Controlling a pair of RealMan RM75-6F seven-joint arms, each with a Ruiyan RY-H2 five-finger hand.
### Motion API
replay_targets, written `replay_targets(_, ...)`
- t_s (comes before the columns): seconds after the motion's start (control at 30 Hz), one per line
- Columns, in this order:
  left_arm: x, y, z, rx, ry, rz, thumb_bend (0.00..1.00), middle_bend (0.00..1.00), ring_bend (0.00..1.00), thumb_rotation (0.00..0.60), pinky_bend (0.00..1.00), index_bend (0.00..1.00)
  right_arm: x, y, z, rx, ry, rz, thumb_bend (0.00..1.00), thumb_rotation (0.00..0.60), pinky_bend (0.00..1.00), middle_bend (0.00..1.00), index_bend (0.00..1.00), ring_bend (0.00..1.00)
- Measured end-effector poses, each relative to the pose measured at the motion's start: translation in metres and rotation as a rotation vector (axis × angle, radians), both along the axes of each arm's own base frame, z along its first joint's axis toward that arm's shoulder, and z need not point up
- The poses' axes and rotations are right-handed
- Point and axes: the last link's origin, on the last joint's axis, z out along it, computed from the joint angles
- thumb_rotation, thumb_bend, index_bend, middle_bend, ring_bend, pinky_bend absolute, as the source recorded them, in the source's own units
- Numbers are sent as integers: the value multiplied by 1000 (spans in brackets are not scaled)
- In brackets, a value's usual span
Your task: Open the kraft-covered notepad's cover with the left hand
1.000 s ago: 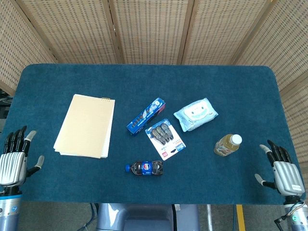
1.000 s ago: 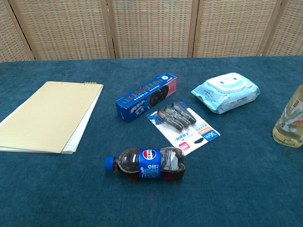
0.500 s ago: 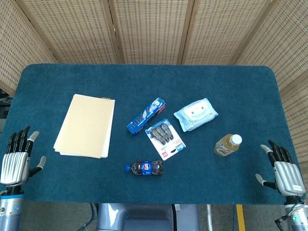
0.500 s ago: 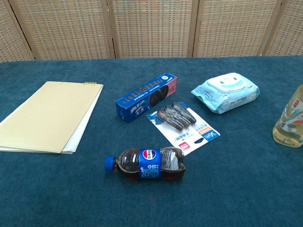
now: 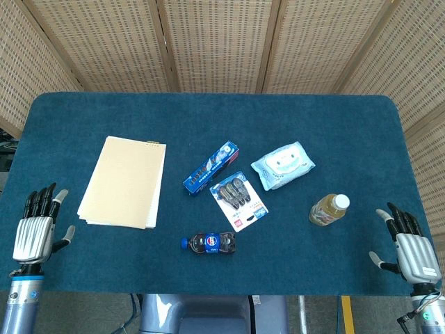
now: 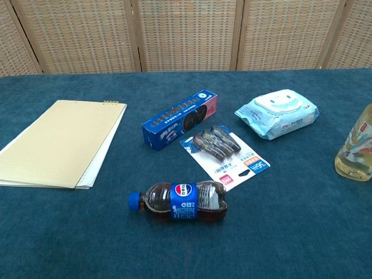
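Blue counter point(image 5: 208, 125) — notepad point(image 5: 124, 181) laid flat, cover shut, within left hand point(image 5: 39, 229) reach; both hands' fingers spread, nothing held — right hand point(image 5: 407, 248) parked aside.

Kraft-covered notepad point(image 6: 61, 142) lies closed at 9 o'clock on the bench point(image 6: 279, 232). Cola bottle point(image 6: 179, 202) lies at 6 o'clock; wipes pack point(image 6: 277, 113) at 2 o'clock.
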Motion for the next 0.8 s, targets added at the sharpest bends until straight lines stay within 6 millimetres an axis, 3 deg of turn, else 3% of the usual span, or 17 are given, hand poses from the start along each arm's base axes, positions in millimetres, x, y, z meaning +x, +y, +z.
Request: replay_targets(0.8, -4, 40, -49, -224, 116, 24, 338, 0, 0, 600, 0, 93, 0, -1, 1, -1, -7, -4, 260, 600, 0, 0, 108, 0)
